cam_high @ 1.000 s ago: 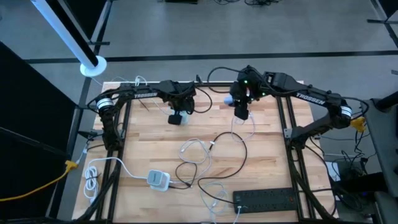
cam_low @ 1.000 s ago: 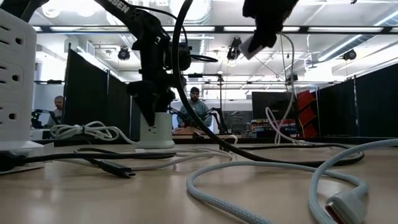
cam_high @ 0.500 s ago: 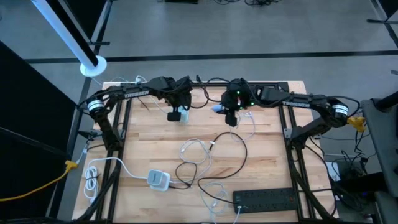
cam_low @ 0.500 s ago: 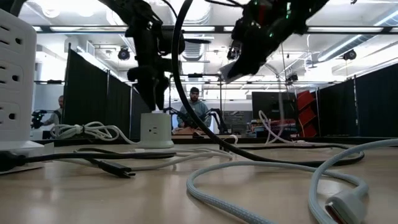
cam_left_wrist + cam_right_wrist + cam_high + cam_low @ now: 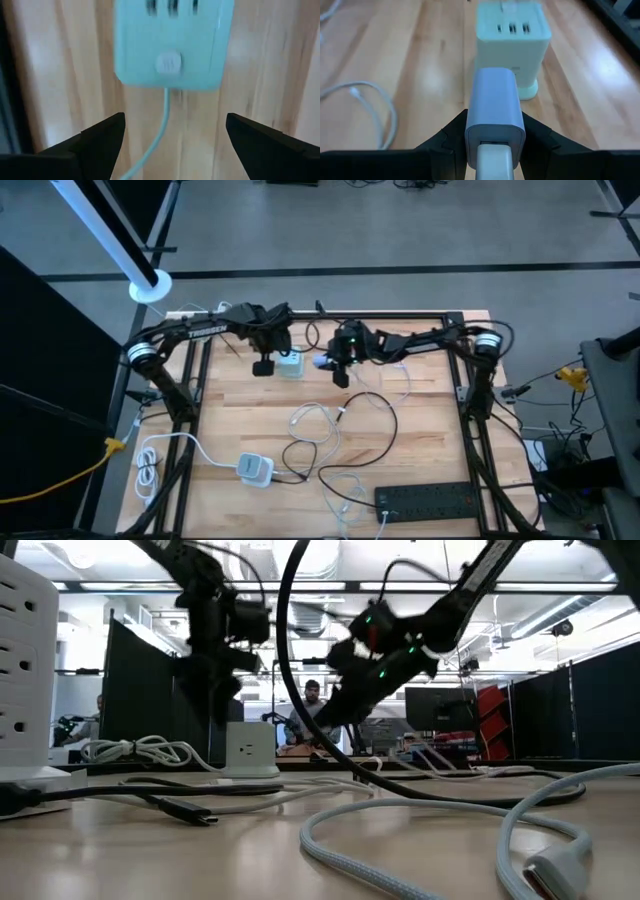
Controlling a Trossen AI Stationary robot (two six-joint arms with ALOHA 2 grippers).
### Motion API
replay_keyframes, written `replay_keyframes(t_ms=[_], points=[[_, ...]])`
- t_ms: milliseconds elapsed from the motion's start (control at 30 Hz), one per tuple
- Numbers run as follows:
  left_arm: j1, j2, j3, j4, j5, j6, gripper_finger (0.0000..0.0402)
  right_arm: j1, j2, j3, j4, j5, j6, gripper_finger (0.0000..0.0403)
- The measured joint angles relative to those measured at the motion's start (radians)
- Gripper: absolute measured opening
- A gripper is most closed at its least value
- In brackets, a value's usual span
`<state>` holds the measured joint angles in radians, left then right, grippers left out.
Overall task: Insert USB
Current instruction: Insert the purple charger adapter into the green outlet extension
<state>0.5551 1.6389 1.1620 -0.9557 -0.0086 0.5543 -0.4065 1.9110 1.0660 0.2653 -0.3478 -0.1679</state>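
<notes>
A white cube socket block [image 5: 290, 363] stands on the wooden table near the far edge, its row of ports [image 5: 513, 28] facing up. My right gripper [image 5: 338, 370] hovers just right of the cube, shut on a white USB adapter [image 5: 495, 110] that points at it. My left gripper [image 5: 264, 366] hangs open just left of the cube with nothing between its fingers. In the left wrist view the cube [image 5: 172, 40] and its thin white cord [image 5: 159, 135] show beyond the open fingers. My right gripper pinches the adapter's two side faces [image 5: 472, 131] between its two fingers, at the adapter's rear end where a cable plug enters it. The fingers come roughly level from the table's right and lie along the adapter. The adapter is lifted clear of the table, nose toward the cube.
Loose white and black cables [image 5: 315, 425] loop across the table's middle. A white charger [image 5: 255, 468] lies near the front left, a coiled white cord [image 5: 148, 465] at the left edge, and a black power strip [image 5: 425, 500] at the front right.
My right gripper has carried the adapter down and toward the table's left, tipping level, until it is close to the cube. My left gripper has come off the cube's top and shifted toward the table's left edge; the cube stays in place.
</notes>
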Motion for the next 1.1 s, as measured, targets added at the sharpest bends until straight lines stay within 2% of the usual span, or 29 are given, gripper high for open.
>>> replay_keyframes(t_ms=[333,733,1100], points=[[0.000,-0.024,-0.256,0.430,0.000,0.016,0.0317,0.000,0.147,0.133,0.005,0.015,-0.008,0.0115],[-0.001,-0.022,-0.354,0.543,0.001,0.039,0.0314,0.000,0.158,0.135,0.054,0.047,-0.001,0.0115],[-0.019,-0.023,-0.362,0.560,-0.003,0.098,0.0314,0.007,0.158,0.135,0.081,0.087,0.061,0.0115]])
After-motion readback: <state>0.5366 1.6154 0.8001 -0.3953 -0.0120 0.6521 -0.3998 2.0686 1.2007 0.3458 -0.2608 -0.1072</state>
